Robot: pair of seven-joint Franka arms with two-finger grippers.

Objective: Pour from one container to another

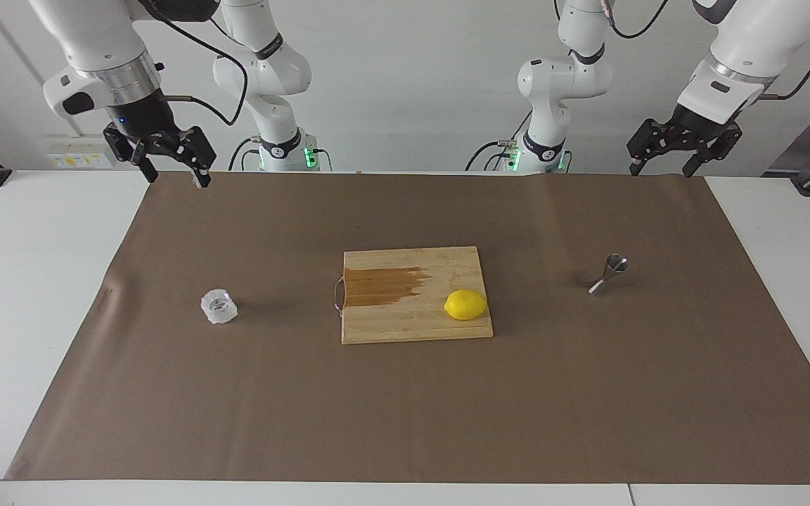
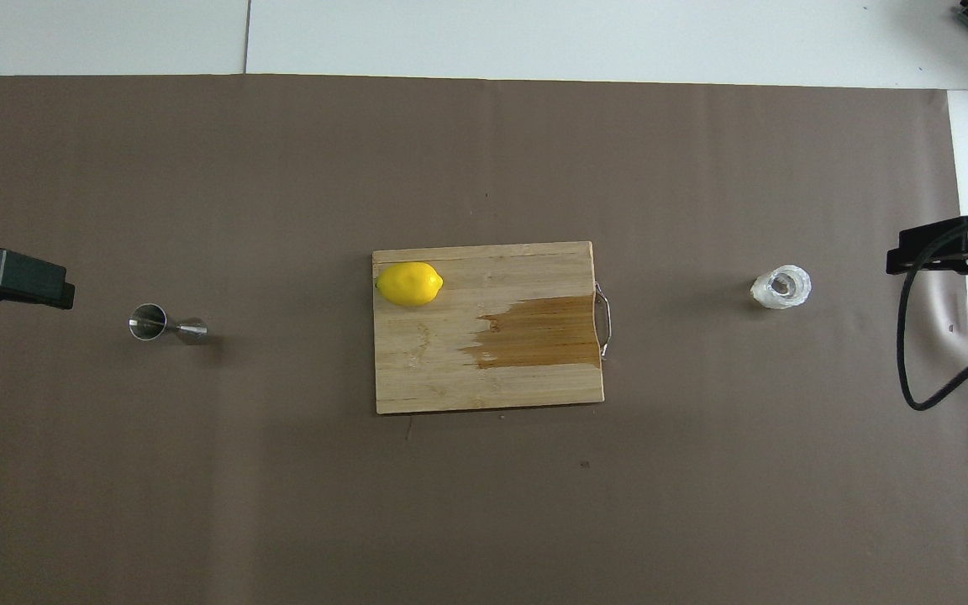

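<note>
The small clear faceted cup (image 1: 219, 306) (image 2: 780, 287) stands on the brown paper toward the right arm's end of the table. The steel hourglass jigger (image 1: 609, 274) (image 2: 166, 324) stands toward the left arm's end. My right gripper (image 1: 174, 176) hangs open and empty above the paper's edge at that arm's end of the table, well apart from the cup. At the opposite end of the paper my left gripper (image 1: 661, 170) is also raised, open and holding nothing, well apart from the jigger.
A wooden cutting board (image 1: 412, 327) (image 2: 425, 370) with a dark wet patch and a metal handle lies in the middle, between cup and jigger. A yellow lemon (image 1: 465, 305) (image 2: 409, 283) rests on it. Brown paper (image 1: 405, 422) covers the white table.
</note>
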